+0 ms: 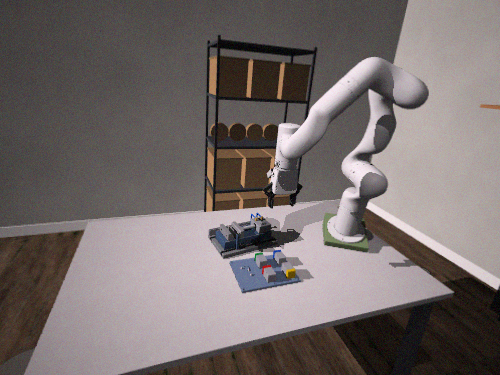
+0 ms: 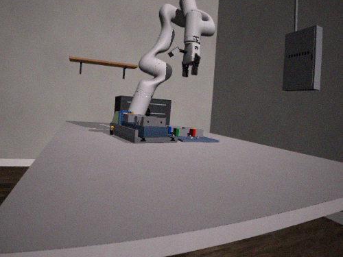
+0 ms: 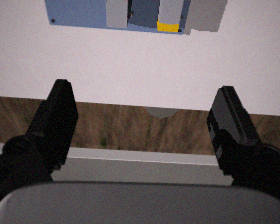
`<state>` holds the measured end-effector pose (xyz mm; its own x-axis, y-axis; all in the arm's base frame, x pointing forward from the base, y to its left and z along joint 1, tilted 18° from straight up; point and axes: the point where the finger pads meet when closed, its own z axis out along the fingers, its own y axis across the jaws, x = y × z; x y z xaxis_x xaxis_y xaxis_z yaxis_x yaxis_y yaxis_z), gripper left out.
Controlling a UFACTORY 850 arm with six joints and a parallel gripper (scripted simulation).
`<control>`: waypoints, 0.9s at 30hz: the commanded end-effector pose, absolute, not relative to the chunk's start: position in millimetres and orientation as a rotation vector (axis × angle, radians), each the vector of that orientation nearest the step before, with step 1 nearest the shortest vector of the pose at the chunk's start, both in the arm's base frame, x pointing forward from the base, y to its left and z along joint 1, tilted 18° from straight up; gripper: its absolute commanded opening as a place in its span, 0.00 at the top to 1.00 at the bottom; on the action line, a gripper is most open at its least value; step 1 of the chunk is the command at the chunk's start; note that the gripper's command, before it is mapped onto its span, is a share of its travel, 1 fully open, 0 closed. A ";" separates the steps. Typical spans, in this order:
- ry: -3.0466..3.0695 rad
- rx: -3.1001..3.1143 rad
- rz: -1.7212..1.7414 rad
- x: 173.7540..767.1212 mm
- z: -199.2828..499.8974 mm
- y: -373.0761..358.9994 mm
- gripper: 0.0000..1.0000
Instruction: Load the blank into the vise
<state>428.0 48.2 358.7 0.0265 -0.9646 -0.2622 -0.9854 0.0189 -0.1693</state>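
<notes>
The blank with the yellow end (image 1: 289, 271) lies on the blue infeed plate (image 1: 261, 275), at its right front corner. Blanks with a red end (image 1: 268, 273), a green end (image 1: 260, 260) and a blue end (image 1: 279, 256) lie beside it. The milling vise (image 1: 242, 235) stands just behind the plate, and nothing sits between its jaws. My gripper (image 1: 282, 200) hangs open and empty, high above the table in front of the vise. In the wrist view the fingers frame floor and table edge. Blue and grey parts with a small yellow patch (image 3: 168, 26) show at the top.
The arm's green base (image 1: 346, 237) stands to the right of the vise. A shelf with boxes (image 1: 260, 125) stands behind the table. In the exterior view most of the infeed plate (image 2: 197, 139) shows to the right of the vise.
</notes>
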 end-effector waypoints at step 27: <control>2.029 -1.971 0.103 428.6 359.1 46.6 0.00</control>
<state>428.0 46.5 358.2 0.0130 -0.9628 -0.2700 -0.9854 0.0335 -0.1667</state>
